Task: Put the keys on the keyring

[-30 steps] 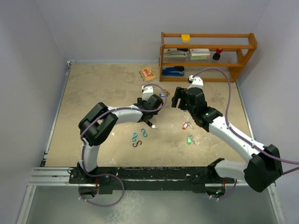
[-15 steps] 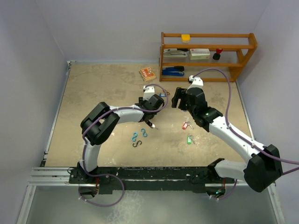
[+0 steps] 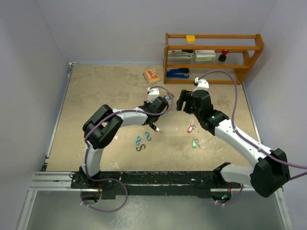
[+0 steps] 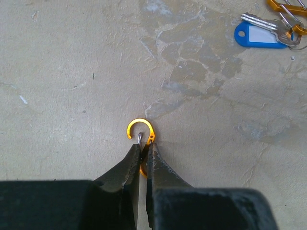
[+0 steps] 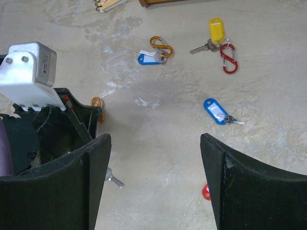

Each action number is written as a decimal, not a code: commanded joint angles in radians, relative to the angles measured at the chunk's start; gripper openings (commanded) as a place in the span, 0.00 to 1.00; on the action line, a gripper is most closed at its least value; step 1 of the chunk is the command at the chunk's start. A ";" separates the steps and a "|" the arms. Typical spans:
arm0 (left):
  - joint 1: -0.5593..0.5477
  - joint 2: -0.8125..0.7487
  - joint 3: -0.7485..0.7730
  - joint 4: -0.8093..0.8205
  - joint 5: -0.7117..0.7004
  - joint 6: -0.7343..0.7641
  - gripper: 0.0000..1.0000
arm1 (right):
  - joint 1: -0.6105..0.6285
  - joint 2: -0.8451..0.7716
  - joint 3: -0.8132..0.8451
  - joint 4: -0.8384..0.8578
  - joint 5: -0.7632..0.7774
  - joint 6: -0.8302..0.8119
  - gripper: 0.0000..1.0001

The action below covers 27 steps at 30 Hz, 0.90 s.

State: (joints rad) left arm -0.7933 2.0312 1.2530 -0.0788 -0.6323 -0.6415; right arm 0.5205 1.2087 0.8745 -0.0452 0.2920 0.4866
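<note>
Looking pretty early in the job, tbh. Pinching a small orange S-shaped metal ring (image 4: 146, 123) with the left claw (image 4: 143, 147), jaws almost fully closed on the ring's lower end, around the middle of the tabletop (image 4: 72, 72) and a bit toward the far edge. Not managing to tell whether it's touching the surface or hanging just above it. Carrying no key on that ring so far, going by the left wrist view.

Hanging the right claw (image 5: 154, 143) wide open with nothing in it, just beside the left one on the right-edge side.

Leaving some done and some to do, by the look of it:
- spotting a blue-tagged metal key (image 4: 261, 34) toward the far edge, seemingly hooked to an orange S-shaped clip (image 5: 160, 46)
- same deal with a yellow-tagged key (image 5: 216, 28) touching a red S-shaped clip (image 5: 228, 58)
- lying loose toward the right edge: a second blue-tagged key (image 5: 214, 110), a red-tagged key (image 3: 190, 128) and a green-tagged key (image 3: 194, 143)
- also lying loose near the left arm: a tiny silver key (image 5: 113, 180), tag hidden

Guessing only the loose keys are waiting for threading.
</note>
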 commanded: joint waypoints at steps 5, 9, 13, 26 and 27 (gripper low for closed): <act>0.009 -0.005 -0.022 -0.013 0.039 0.020 0.00 | -0.007 -0.003 -0.002 0.041 -0.025 0.000 0.78; 0.008 -0.046 -0.038 -0.020 0.033 0.030 0.00 | -0.007 0.019 0.004 0.023 -0.038 -0.016 0.78; 0.009 -0.142 -0.092 0.007 0.033 0.049 0.00 | -0.007 0.040 0.003 0.004 -0.076 -0.037 0.78; 0.011 -0.492 -0.350 0.107 0.078 0.179 0.00 | 0.014 0.161 -0.005 0.014 -0.260 -0.116 0.70; 0.013 -0.507 -0.362 0.098 0.069 0.182 0.00 | 0.033 0.176 -0.004 0.016 -0.257 -0.116 0.69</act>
State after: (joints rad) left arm -0.7921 1.5993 0.9390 -0.0090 -0.5594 -0.5228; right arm 0.5182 1.3460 0.8745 -0.0528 0.1123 0.4107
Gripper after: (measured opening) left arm 0.022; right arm 0.714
